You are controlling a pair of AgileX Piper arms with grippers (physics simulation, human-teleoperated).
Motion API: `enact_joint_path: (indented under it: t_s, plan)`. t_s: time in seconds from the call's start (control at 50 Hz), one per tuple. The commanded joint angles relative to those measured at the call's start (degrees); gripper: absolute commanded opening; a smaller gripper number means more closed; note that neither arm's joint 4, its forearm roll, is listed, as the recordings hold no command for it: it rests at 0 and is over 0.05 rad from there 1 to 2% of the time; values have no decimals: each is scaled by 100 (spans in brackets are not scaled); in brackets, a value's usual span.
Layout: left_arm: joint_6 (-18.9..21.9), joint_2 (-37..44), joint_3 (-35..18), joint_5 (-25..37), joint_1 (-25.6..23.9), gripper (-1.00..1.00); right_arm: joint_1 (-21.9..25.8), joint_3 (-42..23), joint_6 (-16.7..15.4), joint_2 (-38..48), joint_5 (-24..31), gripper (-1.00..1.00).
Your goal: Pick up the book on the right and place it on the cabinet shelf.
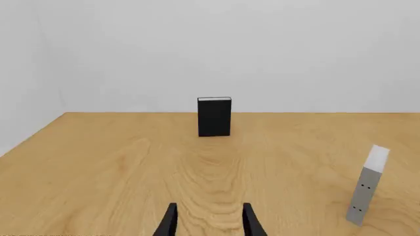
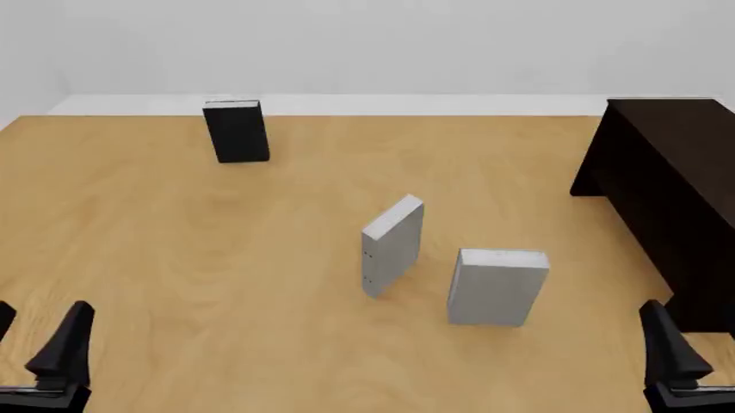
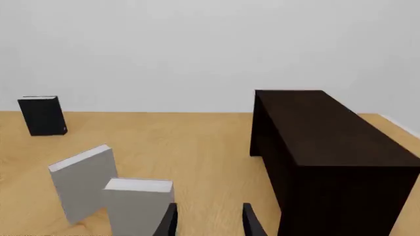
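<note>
Right tool [image 2: 672, 361]: near right corner, fingers spread with nothing between them; this one should reach, coming in from the near side
Left tool [image 2: 46, 353]: near left, spread and bare, best kept out of it
Book [image 2: 497, 286]: upright on the table [image 2: 172, 258], right of centre, cover facing near; pinch across its thickness, squarely
Dotted grey book [image 2: 393, 243]: just left, tilted, avoid brushing it
Cabinet [image 2: 672, 189]: far right; shelf opening not visible here
Black book [image 2: 237, 131]: far left, upright
</note>
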Motion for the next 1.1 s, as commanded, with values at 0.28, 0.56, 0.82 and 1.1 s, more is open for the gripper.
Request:
enact_joint_path:
  t_s: [0.28, 0.56, 0.82, 1.1]
  plan:
    - [204, 4, -10, 13, -73, 100, 275, -924, -566, 764, 142, 100]
    - [247, -5, -1, 56, -41, 100, 813, -2376, -1554, 1787, 973, 100]
    - [292, -6, -4, 45, -123, 100, 1258, -4087, -2341, 2921, 2081, 100]
    - [510, -6, -67, 12, -137, 100, 1701, -5702, -3376, 4179, 3064, 100]
